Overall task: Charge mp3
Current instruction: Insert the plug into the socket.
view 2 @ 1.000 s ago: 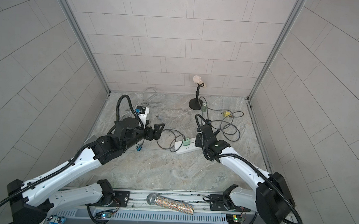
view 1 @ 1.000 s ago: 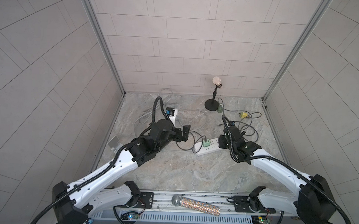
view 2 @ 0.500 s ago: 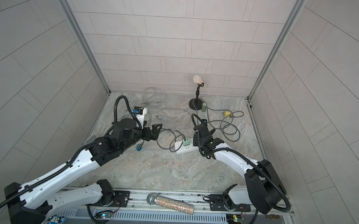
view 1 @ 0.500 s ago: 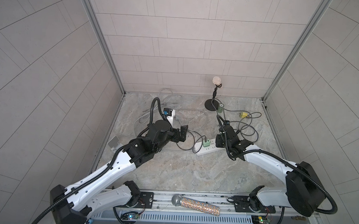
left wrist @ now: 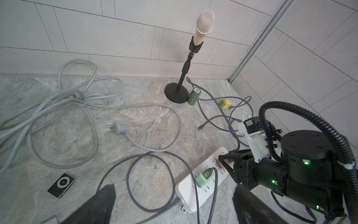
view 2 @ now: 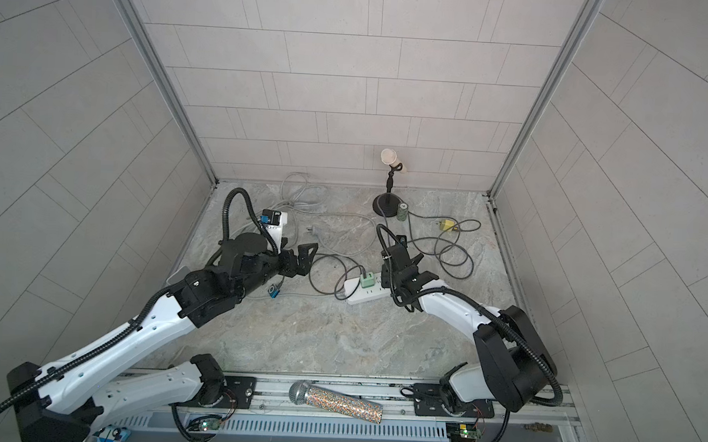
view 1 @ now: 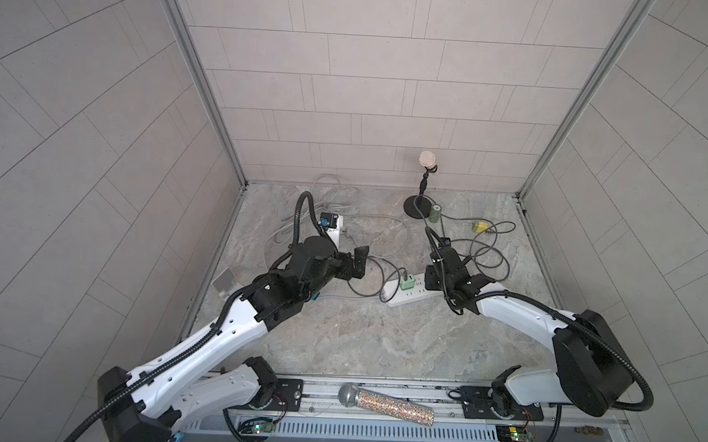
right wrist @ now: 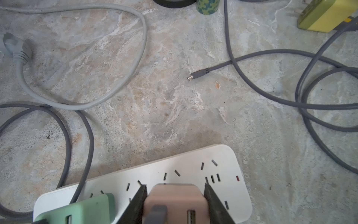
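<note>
Far to the left on the marbled stone floor (left wrist: pixel 155 124), the small black square mp3 player with a grey click wheel (left wrist: pixel 61 185) lies flat, with no cable in it. Near it the left gripper (view 2: pixel 300 261) hovers, jaws spread wide and empty. Next comes the long white plastic power strip (right wrist: pixel 193 170), with a mint-green charger block (left wrist: pixel 204 175) plugged in. Further right, the right gripper (right wrist: pixel 175 205) clamps a pale pink charger block (right wrist: pixel 172 194) at the strip's sockets. Beyond, a grey cable's small plug end (right wrist: pixel 197 74) lies loose.
</note>
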`<action>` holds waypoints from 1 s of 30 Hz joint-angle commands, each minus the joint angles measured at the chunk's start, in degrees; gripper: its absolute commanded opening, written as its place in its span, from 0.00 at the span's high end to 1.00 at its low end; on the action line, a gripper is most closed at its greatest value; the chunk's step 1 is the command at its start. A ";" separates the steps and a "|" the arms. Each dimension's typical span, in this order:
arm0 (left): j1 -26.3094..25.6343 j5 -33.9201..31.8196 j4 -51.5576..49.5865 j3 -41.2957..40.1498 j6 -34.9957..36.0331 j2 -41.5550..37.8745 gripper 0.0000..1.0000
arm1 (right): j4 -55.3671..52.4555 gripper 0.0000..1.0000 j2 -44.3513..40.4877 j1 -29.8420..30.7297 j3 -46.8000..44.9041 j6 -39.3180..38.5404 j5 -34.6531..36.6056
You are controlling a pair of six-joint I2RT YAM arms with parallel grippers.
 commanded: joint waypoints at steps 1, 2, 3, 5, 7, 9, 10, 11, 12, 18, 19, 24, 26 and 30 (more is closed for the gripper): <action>0.53 -1.11 -0.62 -0.72 -0.01 -1.28 0.00 | 1.48 1.00 0.46 -0.13 -0.98 -0.35 0.26; 0.66 -1.05 -0.60 -0.67 -0.01 -1.28 0.00 | 1.65 1.00 0.67 -0.16 -1.18 -0.45 0.27; 0.82 -1.02 -0.60 -0.76 -0.01 -1.41 0.01 | 1.67 1.00 0.95 -0.14 -1.28 -0.57 0.21; 0.97 -0.85 -0.60 -0.75 -0.01 -1.45 0.00 | 1.60 1.00 1.63 -0.19 -1.50 -0.84 0.10; 1.05 -1.00 -0.55 -0.90 -0.03 -1.58 0.01 | 2.63 1.00 2.00 -0.24 -2.22 -0.82 0.39; 1.14 -1.02 -0.26 -1.22 -0.01 -1.76 0.01 | 3.06 1.00 2.49 -0.28 -2.42 -0.85 0.78; 1.28 -0.86 -0.16 -1.27 -0.01 -1.81 0.00 | 3.21 1.00 2.81 -0.24 -2.44 -1.06 0.92; 1.33 -0.80 -0.20 -1.22 -0.01 -1.86 0.01 | 3.40 1.00 3.04 -0.21 -2.48 -1.23 0.83; 1.41 -0.64 -0.25 -1.22 -0.01 -1.90 0.01 | 3.48 1.00 3.30 -0.27 -2.51 -1.41 0.87; 1.71 -0.74 -0.86 -1.61 -0.01 -2.88 0.01 | 3.95 1.00 2.61 -0.30 -4.13 -1.48 -0.42; 1.84 -0.86 -0.86 -1.69 -0.12 -3.08 0.01 | 3.85 1.00 2.45 -0.26 -4.54 -1.63 -0.57; 2.10 -0.94 -0.79 -1.94 -0.10 -3.63 0.01 | 4.80 1.00 0.44 0.04 -8.58 -0.93 -0.68; 2.16 -1.00 -0.69 -2.05 -0.01 -3.66 0.01 | 5.66 1.00 -0.29 0.05 -10.13 -0.50 -0.60; 2.37 -0.72 -0.51 -2.06 -0.10 -3.58 0.00 | 5.74 1.00 0.31 0.45 -10.79 -0.48 -0.58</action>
